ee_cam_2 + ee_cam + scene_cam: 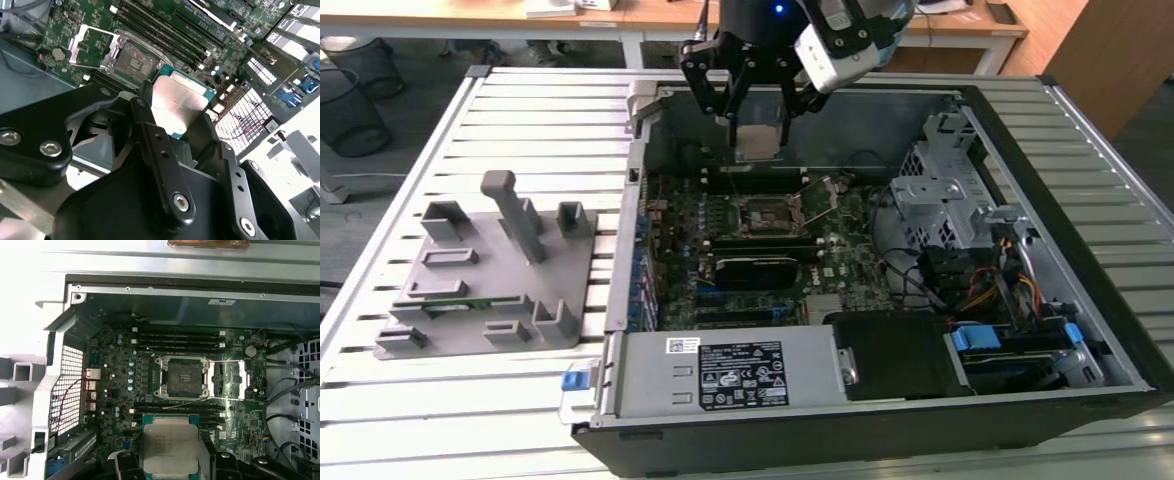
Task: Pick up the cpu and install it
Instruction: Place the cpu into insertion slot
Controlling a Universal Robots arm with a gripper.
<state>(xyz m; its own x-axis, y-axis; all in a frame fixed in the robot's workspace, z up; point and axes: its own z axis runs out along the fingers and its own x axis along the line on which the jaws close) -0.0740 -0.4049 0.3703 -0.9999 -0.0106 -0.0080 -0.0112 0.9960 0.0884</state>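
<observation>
A slatted metal table (pixel 520 110) spans the exterior view, and on it, filling the middle and right of the frame, lies a black computer case (pixel 1121 330) with its side off. Its green circuit board (pixel 670 250) lies flat inside, with a grey power box (pixel 720 372) along the lower edge of the case and a bundle of cables (pixel 987 290) to the exterior view's right. At the exterior view's left, well apart from the case, a grey plastic rack (pixel 494 270) of slots and posts stands on the table.

The black arm comes in at the upper middle of the frame, and its gripper (pixel 758 125) hangs over the far part of the board. Its two fingers (pixel 150 120) are drawn in onto opposite edges of the cpu (pixel 759 140), which they hold in the air with its silvery top up, clear of the board. In both wrist views the cpu (pixel 177 102) (pixel 170 447) sits between the fingers, near the socket (pixel 765 213) but not touching it. The socket (pixel 181 377) has its metal frame (pixel 227 381) swung open to one side, leaving its dark square middle uncovered
</observation>
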